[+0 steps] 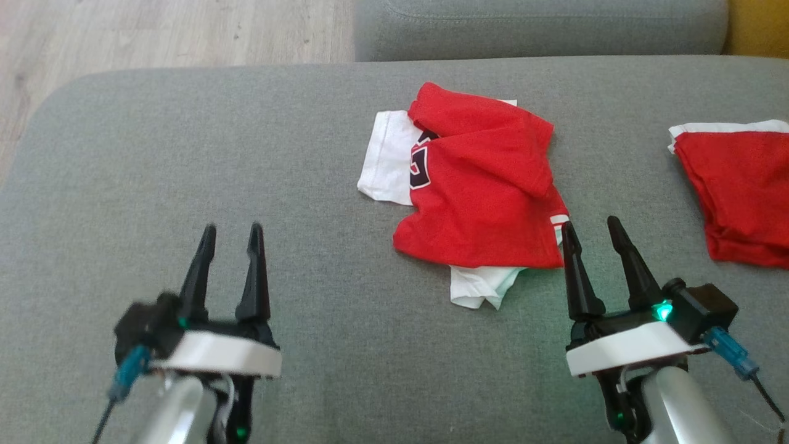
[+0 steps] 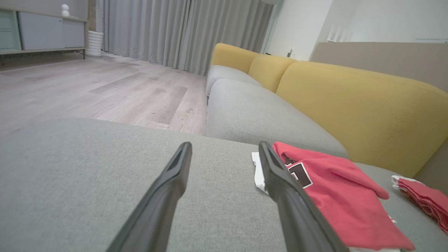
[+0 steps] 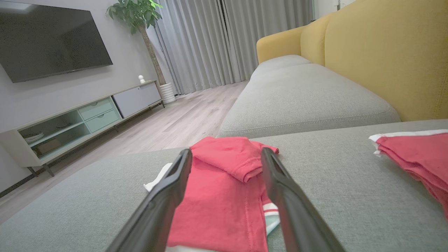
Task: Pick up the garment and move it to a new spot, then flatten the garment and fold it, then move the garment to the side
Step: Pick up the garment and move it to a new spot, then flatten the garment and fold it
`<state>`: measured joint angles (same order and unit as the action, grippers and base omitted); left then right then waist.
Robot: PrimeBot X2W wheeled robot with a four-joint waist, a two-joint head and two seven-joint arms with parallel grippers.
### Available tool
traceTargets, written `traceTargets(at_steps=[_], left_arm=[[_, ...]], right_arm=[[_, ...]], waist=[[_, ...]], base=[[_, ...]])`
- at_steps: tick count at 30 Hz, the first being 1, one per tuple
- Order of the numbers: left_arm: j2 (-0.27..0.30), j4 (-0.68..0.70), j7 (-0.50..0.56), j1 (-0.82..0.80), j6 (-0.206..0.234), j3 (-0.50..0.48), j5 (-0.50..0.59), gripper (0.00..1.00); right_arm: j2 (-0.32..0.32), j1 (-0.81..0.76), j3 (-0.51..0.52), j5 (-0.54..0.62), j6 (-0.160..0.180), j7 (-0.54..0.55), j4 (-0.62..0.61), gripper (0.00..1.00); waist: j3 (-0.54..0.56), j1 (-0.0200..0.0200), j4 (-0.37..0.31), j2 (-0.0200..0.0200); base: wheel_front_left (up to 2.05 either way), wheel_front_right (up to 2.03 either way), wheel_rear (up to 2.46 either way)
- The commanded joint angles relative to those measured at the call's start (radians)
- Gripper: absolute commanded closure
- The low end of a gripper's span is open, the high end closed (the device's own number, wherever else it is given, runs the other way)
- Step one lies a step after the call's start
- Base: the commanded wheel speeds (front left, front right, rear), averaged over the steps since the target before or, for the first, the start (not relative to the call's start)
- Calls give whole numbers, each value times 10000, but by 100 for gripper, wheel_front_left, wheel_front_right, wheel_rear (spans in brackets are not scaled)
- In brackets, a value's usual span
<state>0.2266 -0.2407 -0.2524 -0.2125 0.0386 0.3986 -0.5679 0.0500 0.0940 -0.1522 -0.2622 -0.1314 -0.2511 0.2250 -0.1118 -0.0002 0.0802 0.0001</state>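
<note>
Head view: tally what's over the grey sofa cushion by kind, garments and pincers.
Red-and-white garments: 2 (crumpled garment, centre; second garment, right edge)
Pincers: 2 (left pincer, right pincer, both open)
Total: 4

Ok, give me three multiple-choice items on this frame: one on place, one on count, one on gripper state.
1. Where does the crumpled garment lie?
A) on the wooden floor
B) on the grey cushion, just ahead of the right gripper
C) draped over the yellow backrest

2. How many red garments are on the cushion?
A) one
B) two
C) three

3. The left gripper is:
A) shut on the garment
B) shut, empty
C) open, empty

Answers:
1 B: it rests on grey fabric just past the right fingertips.
2 B: a second red garment lies at the right edge.
3 C: its fingers stand apart over bare cushion.
</note>
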Motion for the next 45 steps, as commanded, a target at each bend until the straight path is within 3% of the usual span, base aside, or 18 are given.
traceTargets(at_steps=[1, 6, 15, 25, 35, 36, 37, 38, 39, 45], left_arm=[[-131, 516, -92, -146, 48, -651, 166, 0], [-813, 842, -92, 454, -252, -1224, 788, 0], [-1386, 630, -93, 23, -926, -1589, 1422, 0], [-1709, 260, -93, -219, -1254, -1615, 1593, 0], [-1758, 183, -93, -294, -1342, -1661, 1580, 0], [-1759, 186, -93, -298, -1335, -1651, 1550, 0], [-1760, 186, -93, -302, -1322, -1640, 1529, 0], [-1760, 186, -93, -302, -1322, -1640, 1529, 0], [-1760, 185, -93, -305, -1310, -1630, 1512, 0], [-1761, 169, -93, -315, -1260, -1590, 1404, 0]], right_arm=[[3, 152, -232, 51, 7, -107, -238, 0], [3, 190, -171, 15, 7, -107, -146, 0], [3, 1311, -148, -159, 7, -55, 331, 0], [3, 3075, 672, -1205, 7, 982, 3234, 0], [3, 4266, 220, -1826, 7, 508, 5118, 0], [3, 4362, 133, -1763, 7, 406, 5196, 14], [3, 4447, 67, -1695, 7, 298, 5237, 71], [3, 4447, 67, -1695, 7, 298, 5237, 71], [3, 4520, 16, -1634, 7, 194, 5238, 100], [3, 4616, -114, -859, 7, -87, 4768, 100]], waist=[[51, 2, 15, -1], [86, 2, 37, -1], [-468, 2, 453, -1], [-1025, 2, 1131, -1], [-1241, 2, 1356, -1], [-1254, 2, 1348, -1], [-1257, 2, 1336, -1], [-1257, 2, 1336, -1], [-1253, 2, 1318, -1], [-1059, 2, 1164, -1]], base=[[0, 0, 0], [0, 0, 0], [0, 0, 0], [0, 0, 0], [0, 0, 0], [0, 0, 0], [0, 0, 0], [0, 0, 0], [0, 0, 0], [0, 0, 0]])
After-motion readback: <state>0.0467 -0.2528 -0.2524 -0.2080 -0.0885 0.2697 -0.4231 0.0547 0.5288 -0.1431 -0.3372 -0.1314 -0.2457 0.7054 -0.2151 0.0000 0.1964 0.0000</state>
